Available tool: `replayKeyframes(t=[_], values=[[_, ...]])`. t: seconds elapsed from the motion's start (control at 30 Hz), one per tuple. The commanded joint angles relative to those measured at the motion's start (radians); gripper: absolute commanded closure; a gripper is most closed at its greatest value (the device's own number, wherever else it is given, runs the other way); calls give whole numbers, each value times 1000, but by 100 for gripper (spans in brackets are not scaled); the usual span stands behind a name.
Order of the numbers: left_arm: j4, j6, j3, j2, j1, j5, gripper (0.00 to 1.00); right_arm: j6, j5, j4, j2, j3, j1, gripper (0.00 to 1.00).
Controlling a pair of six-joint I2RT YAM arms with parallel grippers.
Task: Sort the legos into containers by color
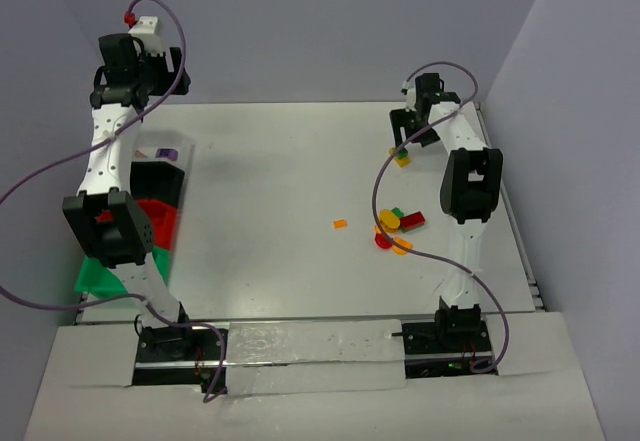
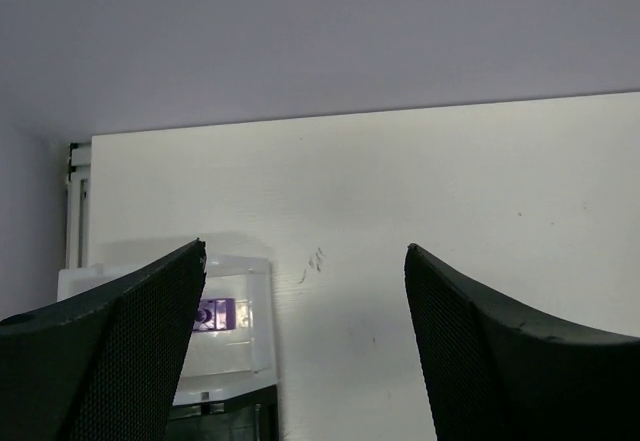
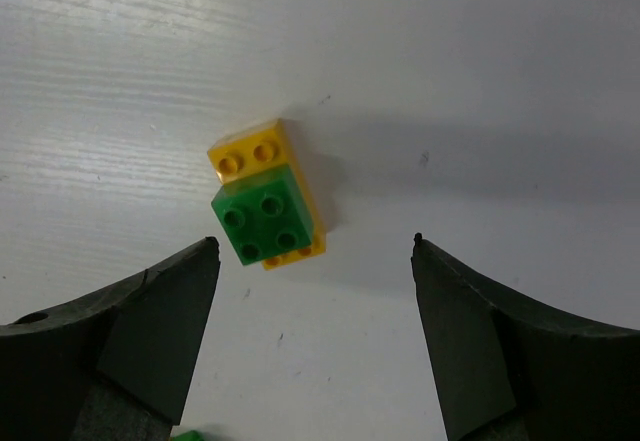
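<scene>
A green lego stacked on a yellow lego (image 3: 265,211) lies on the white table, just ahead of and left of centre between the fingers of my right gripper (image 3: 314,244), which is open and empty. The same stack shows at the back right in the top view (image 1: 401,156), below the right gripper (image 1: 405,136). My left gripper (image 2: 305,249) is open and empty, held high over the back left (image 1: 165,71). A purple lego (image 2: 215,313) lies in the clear container (image 2: 258,271), partly hidden by the left finger. The clear (image 1: 150,147), black (image 1: 150,179), red (image 1: 160,223) and green (image 1: 98,276) containers stand in a row along the left edge.
A pile of red, yellow, green and orange legos (image 1: 395,229) lies right of centre, near the right arm. One small orange lego (image 1: 340,224) lies alone to its left. A green scrap (image 3: 190,435) shows at the bottom edge of the right wrist view. Grey walls close the back and sides.
</scene>
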Motion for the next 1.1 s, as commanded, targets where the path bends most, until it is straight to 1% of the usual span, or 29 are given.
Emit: replayKeyframes(t=[0.0,0.13,0.23,0.33,0.47,0.7,1.07], values=[[-7,10,17,-30,3,47,14,-66,-40,-58,37,99,7,16],[-27,22,-14,-42,-4,78,15,-119,-25,-55,54,102,26,20],[-54,32,-16,-36,-6,80,17,-158,-25,-68,59,94,37,29],[-76,35,-5,-28,-5,80,18,-181,-40,-77,54,74,43,33],[-79,31,-9,-20,-6,80,18,-212,-62,-96,59,69,50,34],[-82,26,1,-10,-6,80,18,-205,-68,-104,92,96,53,36],[-90,22,-13,-11,-6,90,20,-193,-69,-95,117,123,52,49]])
